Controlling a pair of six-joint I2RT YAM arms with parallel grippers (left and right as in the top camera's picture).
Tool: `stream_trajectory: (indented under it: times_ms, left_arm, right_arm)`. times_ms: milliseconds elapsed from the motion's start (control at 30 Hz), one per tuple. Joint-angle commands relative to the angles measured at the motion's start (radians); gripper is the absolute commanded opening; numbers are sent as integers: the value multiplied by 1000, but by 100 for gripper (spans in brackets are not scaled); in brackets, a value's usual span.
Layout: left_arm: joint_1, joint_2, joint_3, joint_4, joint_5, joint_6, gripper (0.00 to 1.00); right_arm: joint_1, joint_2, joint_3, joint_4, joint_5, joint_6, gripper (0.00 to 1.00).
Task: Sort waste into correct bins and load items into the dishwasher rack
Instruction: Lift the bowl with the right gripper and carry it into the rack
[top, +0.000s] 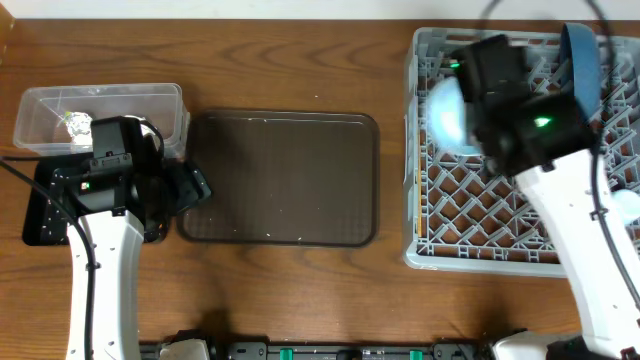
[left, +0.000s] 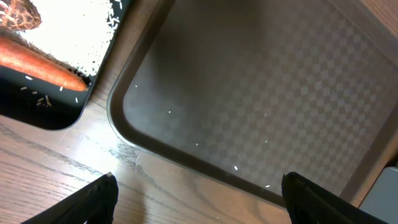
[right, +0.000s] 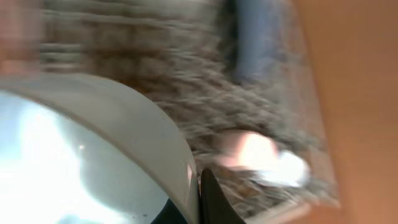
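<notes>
wooden table (top: 300, 60), carrot (left: 37, 62) in black tray (left: 31, 109), bowl (top: 445, 115) gripped over rack (top: 450, 225)

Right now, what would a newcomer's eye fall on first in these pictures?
The grey rack at the right, where the right gripper holds a light-blue bowl above it. Then the brown serving tray in the middle, and an orange carrot in the black tray at the left.

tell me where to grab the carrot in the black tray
Take the carrot across its thick mid-body, coming straight down from above with the jaws set across its length. It lies flat in the black tray and narrows to a tip, so a grip near the tip would probably slip.
</notes>
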Motion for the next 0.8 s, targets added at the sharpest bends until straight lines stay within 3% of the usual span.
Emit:
stream_trajectory:
  times_ms: [0, 167, 467, 767]
  left_arm:
    - [5, 6, -8, -3, -9, -6, 85]
    - [5, 6, -8, -3, -8, -6, 85]
    - [5, 6, -8, -3, -2, -6, 85]
    - [5, 6, -8, -4, -2, -6, 85]
  right_arm:
    - [-60, 27, -26, -66, 379, 232, 1]
    - [-119, 33, -132, -62, 433, 355, 1]
    - [-156, 66, -388, 129, 473, 353, 1]
    - [-159, 105, -441, 198, 462, 353, 1]
